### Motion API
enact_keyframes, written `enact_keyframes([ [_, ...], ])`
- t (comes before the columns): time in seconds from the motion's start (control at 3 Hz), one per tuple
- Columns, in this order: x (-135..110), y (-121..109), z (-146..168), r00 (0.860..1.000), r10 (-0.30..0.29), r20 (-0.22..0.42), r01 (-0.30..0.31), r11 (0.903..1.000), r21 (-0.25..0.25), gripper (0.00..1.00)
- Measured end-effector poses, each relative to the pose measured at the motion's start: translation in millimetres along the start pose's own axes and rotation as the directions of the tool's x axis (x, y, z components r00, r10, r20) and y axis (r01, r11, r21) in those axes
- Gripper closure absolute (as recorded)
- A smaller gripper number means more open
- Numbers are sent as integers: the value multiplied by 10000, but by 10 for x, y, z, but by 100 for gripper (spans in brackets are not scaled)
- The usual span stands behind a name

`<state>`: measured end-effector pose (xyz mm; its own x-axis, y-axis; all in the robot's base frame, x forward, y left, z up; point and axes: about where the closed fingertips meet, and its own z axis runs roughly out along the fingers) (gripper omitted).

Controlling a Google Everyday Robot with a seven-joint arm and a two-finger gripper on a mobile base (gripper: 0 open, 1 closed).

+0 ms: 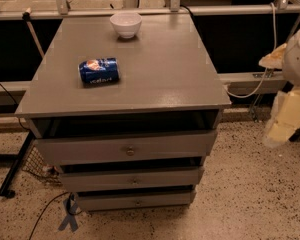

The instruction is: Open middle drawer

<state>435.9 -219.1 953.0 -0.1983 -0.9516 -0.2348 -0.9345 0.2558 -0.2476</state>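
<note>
grey cabinet [212, 121] of three drawers on speckled floor [250, 194], claw [280, 126] off to its right.
at lower left, blue ribbon [69, 216] on the floor by the cabinet's front corner; on the grey surface [165, 69], blue can [99, 71] lying on its side toward the left, white bowl [126, 24] upright near the back edge, well apart from the can; below the surface, top drawer [80, 149], then middle drawer [165, 177], second of the three, low wide front with small centre knob [134, 181], dark gap above the front, set between top drawer and bottom drawer [160, 199]; at far right, cream-coloured claw hanging beside the cabinet at a height above its top surface, touching nothing, well apart from the middle drawer; whether apart or together, cannot tell.
</note>
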Motion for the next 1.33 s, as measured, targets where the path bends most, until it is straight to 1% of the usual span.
enact_keyframes([
  [0.33, 149, 146, 401, 9994, -139, 320, 153, 9989, -436, 0],
  [0.67, 292, 300, 807, 9973, -113, 727, 189, 9943, -1049, 0],
  [1.0, 292, 301, 807, 9973, -114, 726, 190, 9943, -1048, 0],
  [1.33, 332, 371, 894, 9969, -4, 782, 101, 9922, -1243, 0],
])
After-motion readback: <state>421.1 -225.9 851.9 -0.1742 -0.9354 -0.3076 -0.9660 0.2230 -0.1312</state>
